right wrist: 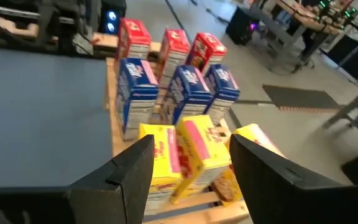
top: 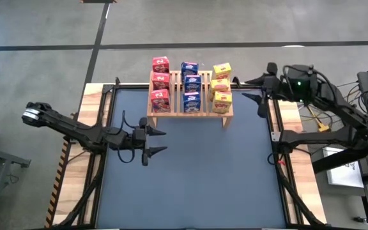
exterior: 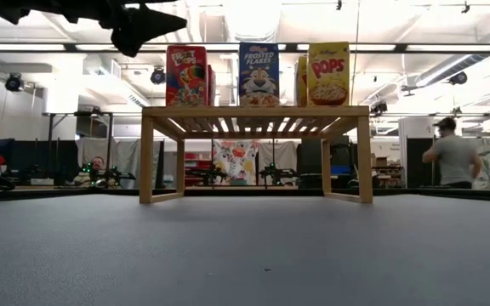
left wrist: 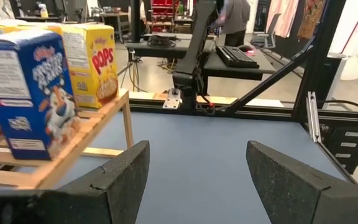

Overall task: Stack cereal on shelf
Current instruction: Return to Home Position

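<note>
Cereal boxes [top: 191, 84] stand on the shelf [top: 190, 114], all nine of them. The shelf sits at the middle of the far edge of the table [top: 197, 185].

From above, three red boxes [top: 160, 82] fill the shelf's left end. Three blue boxes [top: 191, 101] are in the middle, and three yellow boxes [top: 221, 85] fill the right end. Each color makes a line from the front of the shelf to the back. The left claw [top: 161, 141] is over the table, near the shelf's front left corner. Its two fingers are wide apart and hold nothing. The right claw [top: 251, 91] is just beside the shelf's right end, close to the yellow boxes. Its fingers are spread too, with nothing in them.

From table height, the shelf stands on its short legs. One red, one blue and one yellow box show side by side on top, all upright. The left claw is up in the air, well clear of the table. A person [exterior: 453, 153] stands in the room behind.

The left wrist view shows that claw's dark fingers far apart and empty. A blue box and a yellow box stand on the shelf beside it.

The right wrist view looks down past its spread, empty fingers. The yellow boxes are nearest, then the blue, then the red.
</note>
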You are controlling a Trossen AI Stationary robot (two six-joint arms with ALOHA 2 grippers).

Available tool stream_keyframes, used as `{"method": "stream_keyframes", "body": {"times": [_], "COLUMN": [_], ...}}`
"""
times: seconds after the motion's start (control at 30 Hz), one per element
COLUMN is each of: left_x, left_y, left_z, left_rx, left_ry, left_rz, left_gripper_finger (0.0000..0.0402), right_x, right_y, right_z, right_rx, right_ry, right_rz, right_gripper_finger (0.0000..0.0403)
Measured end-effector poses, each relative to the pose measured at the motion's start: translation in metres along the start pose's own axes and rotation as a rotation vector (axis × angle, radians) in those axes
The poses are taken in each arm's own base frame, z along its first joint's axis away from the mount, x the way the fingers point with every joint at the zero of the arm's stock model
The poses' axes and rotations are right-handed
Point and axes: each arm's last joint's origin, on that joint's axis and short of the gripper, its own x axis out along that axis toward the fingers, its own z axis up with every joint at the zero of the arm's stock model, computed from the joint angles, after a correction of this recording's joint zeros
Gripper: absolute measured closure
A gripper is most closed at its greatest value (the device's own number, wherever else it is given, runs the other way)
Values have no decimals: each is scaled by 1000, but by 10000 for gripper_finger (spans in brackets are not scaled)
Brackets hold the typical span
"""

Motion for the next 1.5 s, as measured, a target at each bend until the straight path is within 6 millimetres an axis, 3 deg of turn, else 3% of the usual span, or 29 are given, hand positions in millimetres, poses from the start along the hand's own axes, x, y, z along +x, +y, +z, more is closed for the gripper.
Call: {"method": "stream_keyframes", "body": {"times": [0.23,0.4,0.57,0.9,1.5], "left_x": [-18,-33,-46,-68,-82], "left_y": [9,18,27,46,55], "left_z": [10,14,12,-20,-77], "left_rx": [19,18,4,-52,-161], "left_ry": [3,19,-13,-137,-242], "left_rz": [12,40,64,111,119], "left_gripper_finger": [157,189,249,390,401], "right_x": [-9,-23,-23,-13,37], "right_y": [15,28,40,58,82], "right_z": [-36,-67,-96,-141,-210], "right_rx": [38,43,72,151,266], "right_ry": [-173,-343,-430,-599,-563], "right_rz": [-20,-3,-3,22,60], "right_gripper_finger": [222,233,245,274,328]}}
